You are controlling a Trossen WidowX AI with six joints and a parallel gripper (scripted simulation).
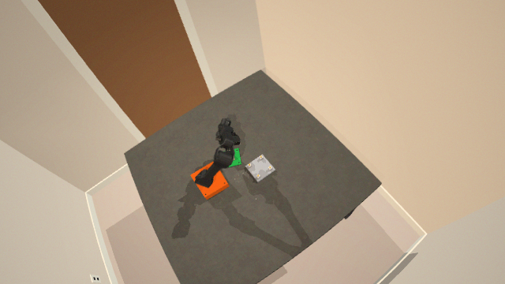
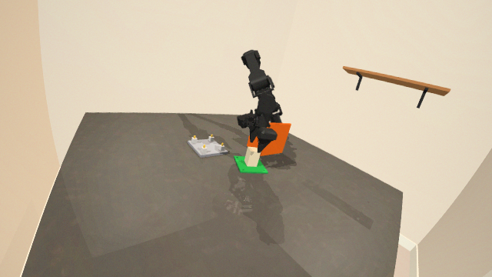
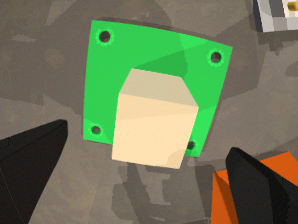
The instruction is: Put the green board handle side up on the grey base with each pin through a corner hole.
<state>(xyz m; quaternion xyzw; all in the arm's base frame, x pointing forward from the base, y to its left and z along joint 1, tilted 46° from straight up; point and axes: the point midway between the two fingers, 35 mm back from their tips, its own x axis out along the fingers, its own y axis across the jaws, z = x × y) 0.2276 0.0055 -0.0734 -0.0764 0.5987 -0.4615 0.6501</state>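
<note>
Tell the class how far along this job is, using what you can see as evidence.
Done: nothing on the base yet; all four gold pins on the grey base show bare.

In hand: the jaws stand open near the handle, seemingly for a grasp, holding nothing. The green board lies on the table, handle up.

Left: grasp, lift, fit holes over pins, release, withdraw.

green board (image 1: 237, 158) (image 2: 241, 168) (image 3: 102, 75) with cream handle (image 2: 252, 158) (image 3: 154, 131), grey base (image 1: 260, 169) (image 2: 205, 145) (image 3: 276, 19), gold pins, orange block (image 1: 215, 186) (image 2: 277, 142) (image 3: 220, 197)
</note>
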